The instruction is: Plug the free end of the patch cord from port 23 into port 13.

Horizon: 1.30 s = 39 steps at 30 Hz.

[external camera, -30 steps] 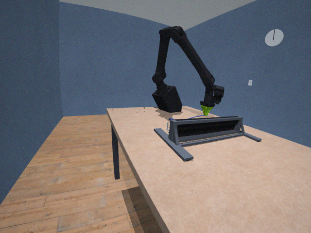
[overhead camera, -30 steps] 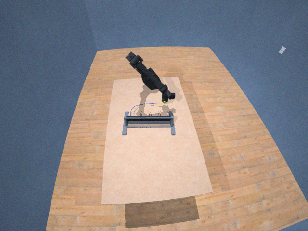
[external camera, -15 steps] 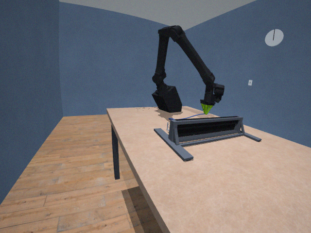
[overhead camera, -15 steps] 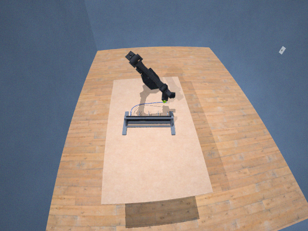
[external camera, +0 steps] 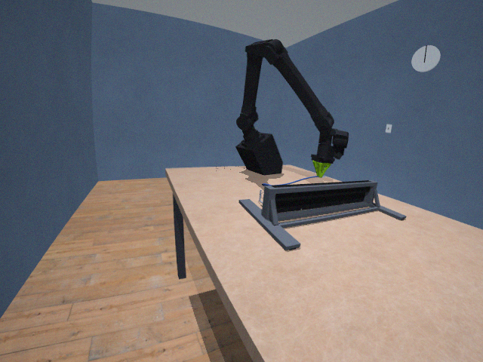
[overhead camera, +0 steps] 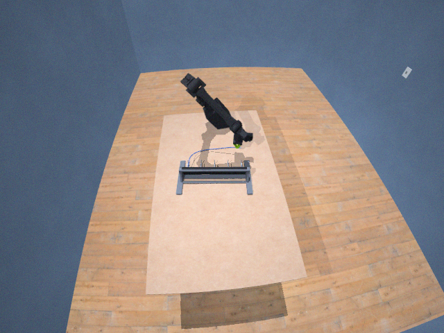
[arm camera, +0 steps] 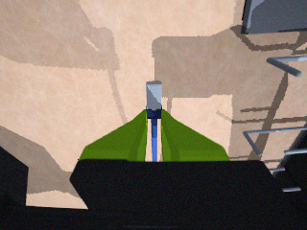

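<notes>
A green pincer (arm camera: 154, 139) grips the patch cord's plug (arm camera: 153, 97), plug pointing straight ahead, above the tabletop (external camera: 351, 272) behind the rack (overhead camera: 214, 174).

Matt grey rack (external camera: 279, 230) — smooth pale table (external camera: 351, 296) — wood-plank floor (external camera: 97, 241).

Port numbers on the rack (overhead camera: 182, 168) too small, jacks facing away.

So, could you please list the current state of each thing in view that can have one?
End effector: shut on the plug.
Plug: held above the table, not in any port.
Patch cord: hanging in an arc from the rack to the end effector.
Rack: upright on the table.
</notes>
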Tool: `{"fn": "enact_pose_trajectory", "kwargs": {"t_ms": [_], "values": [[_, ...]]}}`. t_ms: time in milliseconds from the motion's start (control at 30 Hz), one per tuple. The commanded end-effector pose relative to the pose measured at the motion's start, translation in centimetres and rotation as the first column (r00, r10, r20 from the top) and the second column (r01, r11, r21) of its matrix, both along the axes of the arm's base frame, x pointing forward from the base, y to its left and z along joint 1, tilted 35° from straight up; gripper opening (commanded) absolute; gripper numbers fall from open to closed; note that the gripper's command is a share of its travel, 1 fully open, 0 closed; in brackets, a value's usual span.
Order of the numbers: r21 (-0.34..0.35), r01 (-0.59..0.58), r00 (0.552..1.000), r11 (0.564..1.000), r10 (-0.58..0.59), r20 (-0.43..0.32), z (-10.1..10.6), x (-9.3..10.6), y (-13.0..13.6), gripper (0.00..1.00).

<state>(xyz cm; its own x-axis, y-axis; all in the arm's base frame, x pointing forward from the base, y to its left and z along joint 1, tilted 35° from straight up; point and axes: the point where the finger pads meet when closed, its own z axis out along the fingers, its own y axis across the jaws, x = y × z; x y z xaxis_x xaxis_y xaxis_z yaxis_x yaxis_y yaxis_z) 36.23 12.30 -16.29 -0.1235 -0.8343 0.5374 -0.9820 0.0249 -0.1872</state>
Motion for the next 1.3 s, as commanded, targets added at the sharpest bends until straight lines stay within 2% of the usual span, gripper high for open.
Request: {"fn": "enact_pose_trajectory", "kwargs": {"t_ms": [0, 1267], "values": [[0.039, -0.024, 0.998, 0.999, 0.022, 0.058, 1.73, 2.10, 2.86, 0.00], [0.043, -0.026, 0.998, 0.999, 0.024, 0.063, 1.88, 2.11, 3.05, 0.00]]}}
